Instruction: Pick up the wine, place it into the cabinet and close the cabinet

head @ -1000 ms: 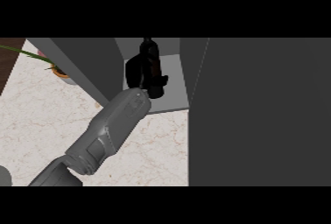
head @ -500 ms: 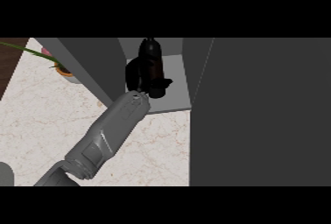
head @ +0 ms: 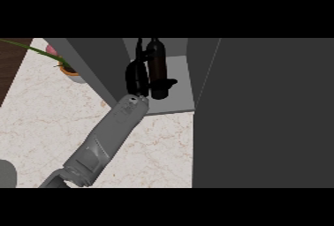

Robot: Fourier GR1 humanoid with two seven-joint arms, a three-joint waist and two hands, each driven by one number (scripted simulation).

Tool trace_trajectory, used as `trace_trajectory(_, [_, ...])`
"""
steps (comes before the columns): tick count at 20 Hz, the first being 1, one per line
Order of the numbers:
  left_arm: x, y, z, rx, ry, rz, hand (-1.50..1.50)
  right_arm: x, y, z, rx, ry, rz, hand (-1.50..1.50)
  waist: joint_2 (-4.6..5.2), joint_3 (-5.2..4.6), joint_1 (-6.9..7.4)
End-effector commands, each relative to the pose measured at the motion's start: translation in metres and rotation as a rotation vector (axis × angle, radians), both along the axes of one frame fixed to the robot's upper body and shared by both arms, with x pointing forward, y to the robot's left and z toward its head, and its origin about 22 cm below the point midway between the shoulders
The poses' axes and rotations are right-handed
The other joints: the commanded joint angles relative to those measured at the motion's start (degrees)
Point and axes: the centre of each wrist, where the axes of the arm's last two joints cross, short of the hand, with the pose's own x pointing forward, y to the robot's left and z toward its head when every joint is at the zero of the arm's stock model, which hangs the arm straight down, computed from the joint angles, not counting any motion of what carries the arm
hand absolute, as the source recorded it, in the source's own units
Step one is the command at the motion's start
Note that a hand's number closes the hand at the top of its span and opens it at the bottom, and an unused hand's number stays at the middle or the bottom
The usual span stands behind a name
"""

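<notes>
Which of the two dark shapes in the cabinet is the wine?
The taller right one, the wine; the shorter left one is the robot hand.

Dark wine bottle (head: 157, 62), upright, inside open cabinet (head: 176, 103)

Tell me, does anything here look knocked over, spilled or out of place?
Nothing stands out. The wine bottle is upright inside the open cabinet, with the left hand beside it. The potted plant stands upright on the counter, with no spill visible.
</notes>
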Motion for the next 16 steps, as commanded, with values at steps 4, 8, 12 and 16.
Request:
trace_trajectory(4, [0.011, -0.004, 0.027, -0.145, -0.115, 0.033, -1.50, -0.020, 0.000, 0.021, 0.026, -0.019, -0.005, -1.50, -0.66, 0.06, 1.64])
trace_trajectory(8, [0.003, -0.002, 0.025, -0.271, -0.148, -0.024, -1.50, -0.020, -0.005, 0.028, 0.018, -0.027, -0.009, -1.50, -0.71, 0.04, 1.94])
trace_trajectory(12, [-0.013, -0.010, 0.018, -0.325, -0.144, -0.110, -1.50, -0.025, 0.000, 0.038, 0.026, -0.013, -0.022, -1.50, -1.16, 0.06, 3.17])
trace_trajectory(16, [-0.028, -0.017, 0.011, -0.357, -0.145, -0.135, -1.50, -0.032, 0.001, 0.037, 0.036, -0.026, -0.036, -1.50, -1.43, 0.11, 3.48])
